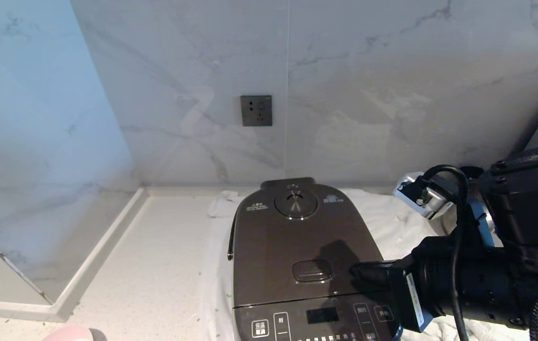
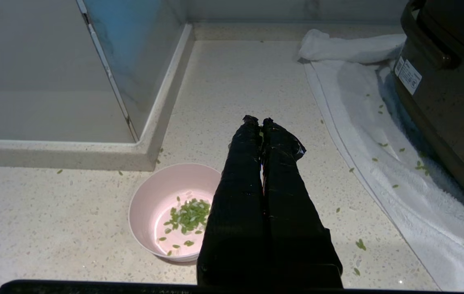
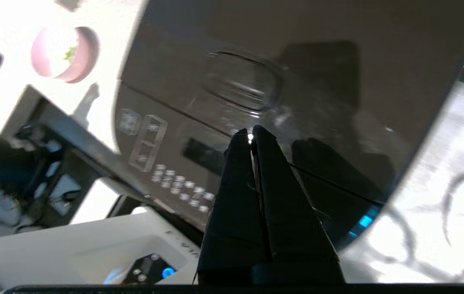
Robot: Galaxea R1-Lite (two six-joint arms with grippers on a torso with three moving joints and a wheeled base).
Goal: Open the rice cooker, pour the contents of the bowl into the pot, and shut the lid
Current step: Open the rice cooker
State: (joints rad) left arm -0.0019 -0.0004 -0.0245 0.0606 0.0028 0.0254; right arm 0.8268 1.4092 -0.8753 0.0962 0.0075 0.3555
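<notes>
While the lid (image 1: pixel 297 237) is down, right arm (image 1: pixel 477 284) reaches slanting down over it.

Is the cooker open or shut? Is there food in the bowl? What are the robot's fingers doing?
Lid: shut flat on the cooker.
Latch button: not pressed yet.
Bowl: upright on the counter, green bits inside.
Towel: spread under the cooker, a few green bits on it.
Right gripper: fingers shut, tips above the lid near the latch button.
Left gripper: fingers shut, empty, beside the bowl.
</notes>
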